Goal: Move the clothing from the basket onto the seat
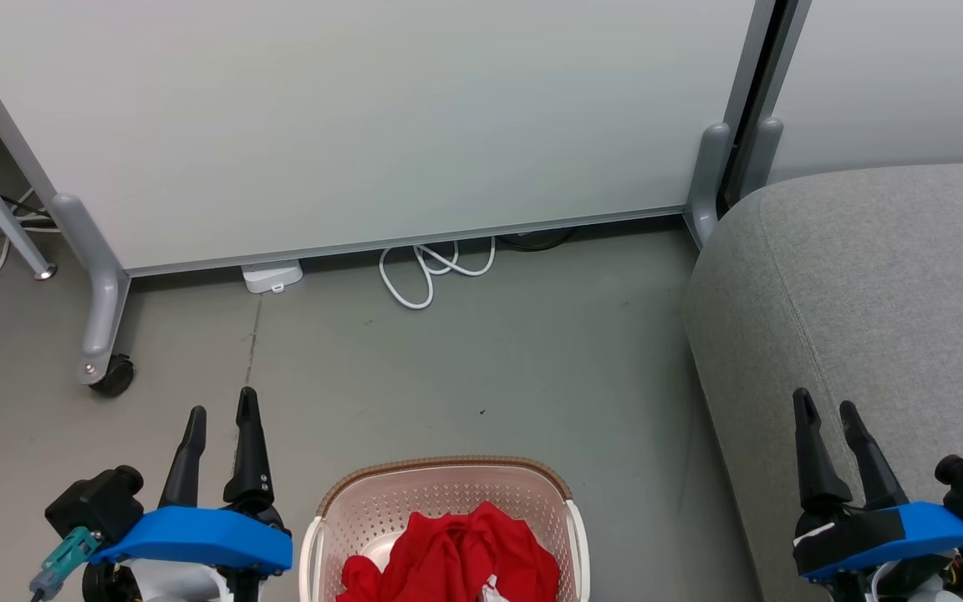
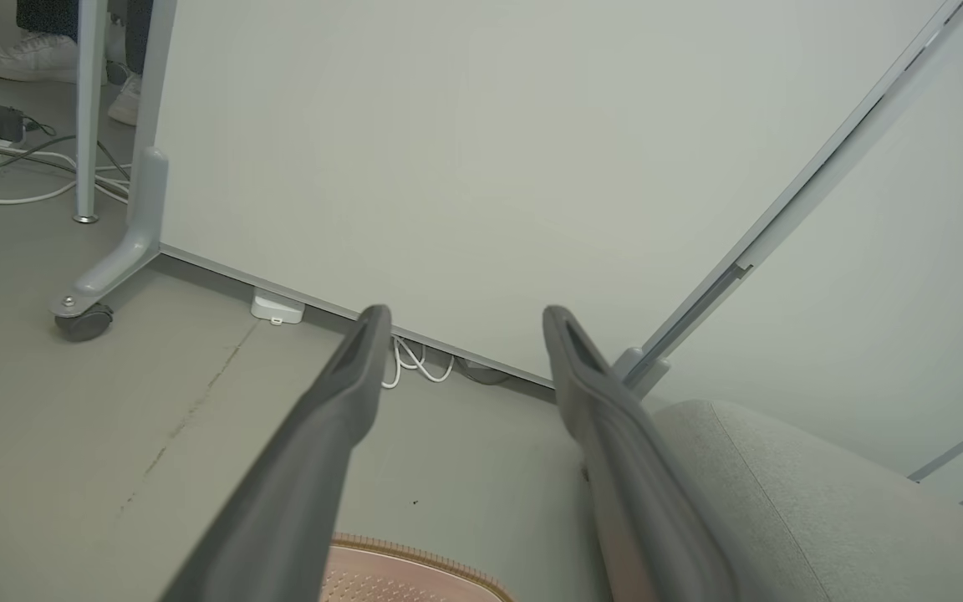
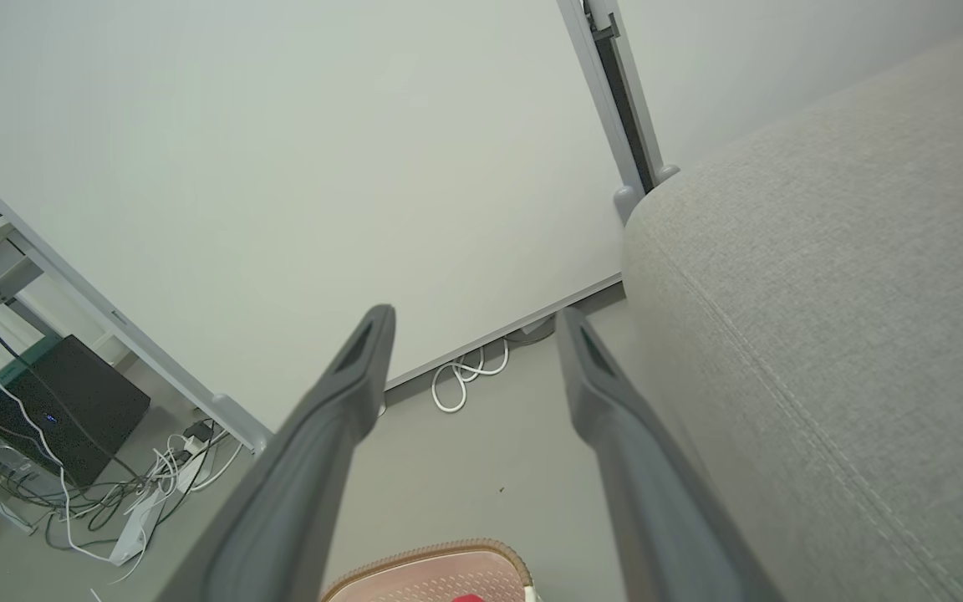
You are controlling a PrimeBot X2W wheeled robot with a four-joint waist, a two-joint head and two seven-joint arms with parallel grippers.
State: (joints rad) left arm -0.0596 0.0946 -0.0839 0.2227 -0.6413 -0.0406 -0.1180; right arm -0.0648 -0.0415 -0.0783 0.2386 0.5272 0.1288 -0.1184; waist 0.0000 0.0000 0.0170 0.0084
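Left gripper (image 1: 222,401) is hanging over bare floor (image 1: 465,359), fingers spread wide and holding nothing, tips pointing away from the robot toward the white partition panel (image 1: 364,125).

Basket (image 1: 448,462) is sitting on the floor just right of it, between the two arms but much closer to the left one. Its near part is running off the bottom of the head view.

Clothing (image 1: 456,552) is lying bunched in the basket, heaped from the middle toward the near wall, with the far wall bare. It's one crumpled red mound with a bit of white showing. No clear long axis, and I can't tell where one garment ends.

Key relation: the heap is sitting behind both sets of fingertips, toward the robot's body, and lower. Both wrist views are catching just the basket's far rim at their bottom edge, so the fingers are aiming past it. My read: the left arm is needing to pull back, swing right and tip down before pinching anything.

Seat (image 1: 883,276) is lying right of the basket, with a strip of floor between, not touching.

Right gripper (image 1: 822,400) is hovering at the seat's left edge, overlapping it in the head view, fingers spread too, empty. It's well apart from the basket, so it's the farther arm for the pick.
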